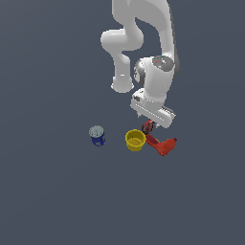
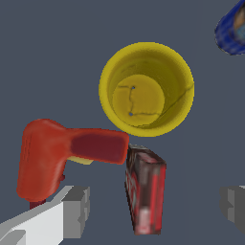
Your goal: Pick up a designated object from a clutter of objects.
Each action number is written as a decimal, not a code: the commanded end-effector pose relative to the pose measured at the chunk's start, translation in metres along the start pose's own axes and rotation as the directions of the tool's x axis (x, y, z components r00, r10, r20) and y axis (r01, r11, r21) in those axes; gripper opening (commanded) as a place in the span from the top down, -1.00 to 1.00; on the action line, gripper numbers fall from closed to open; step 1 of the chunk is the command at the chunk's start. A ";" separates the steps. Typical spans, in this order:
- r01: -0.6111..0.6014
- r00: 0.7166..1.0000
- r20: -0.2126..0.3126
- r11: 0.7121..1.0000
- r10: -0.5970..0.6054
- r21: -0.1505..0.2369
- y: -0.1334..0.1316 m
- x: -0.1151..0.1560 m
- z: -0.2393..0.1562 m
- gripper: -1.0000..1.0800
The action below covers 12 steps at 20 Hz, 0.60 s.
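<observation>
The dark red and black block [image 2: 146,191] stands beside the yellow cup [image 2: 146,88], its top at the end of the handle of the orange-red drill-shaped object [image 2: 62,155]. My gripper [image 2: 153,206] is open, with one grey finger on each side of the block and a gap to both. In the exterior view the gripper [image 1: 150,123] hangs just above the block [image 1: 146,128], which sits behind the cup [image 1: 135,140] and next to the drill [image 1: 163,145]. The hand leaves most of the block in view there.
A blue can with a pale top [image 1: 97,136] stands apart on the exterior view's left of the cup; its edge shows in the wrist view [image 2: 232,28]. The dark grey floor [image 1: 57,191] surrounds the cluster.
</observation>
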<state>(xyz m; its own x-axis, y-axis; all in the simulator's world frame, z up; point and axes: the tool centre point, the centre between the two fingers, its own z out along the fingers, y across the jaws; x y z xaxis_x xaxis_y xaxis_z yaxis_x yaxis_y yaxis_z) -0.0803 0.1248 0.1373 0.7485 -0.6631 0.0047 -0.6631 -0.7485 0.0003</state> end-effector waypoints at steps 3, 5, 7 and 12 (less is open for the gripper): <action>-0.053 0.999 0.002 0.999 0.053 0.000 0.002 -0.013 0.011 -0.92; -0.069 0.998 0.003 0.998 0.069 0.000 0.002 -0.017 0.014 -0.92; -0.082 0.997 0.004 0.997 0.082 0.000 0.003 -0.020 0.017 -0.92; -0.098 0.995 0.005 0.995 0.098 0.000 0.004 -0.024 0.020 -0.92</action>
<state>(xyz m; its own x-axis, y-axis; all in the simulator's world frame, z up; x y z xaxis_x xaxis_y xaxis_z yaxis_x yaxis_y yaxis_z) -0.1002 0.1376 0.1176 0.6836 -0.7299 0.0000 -0.7299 -0.6836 0.0004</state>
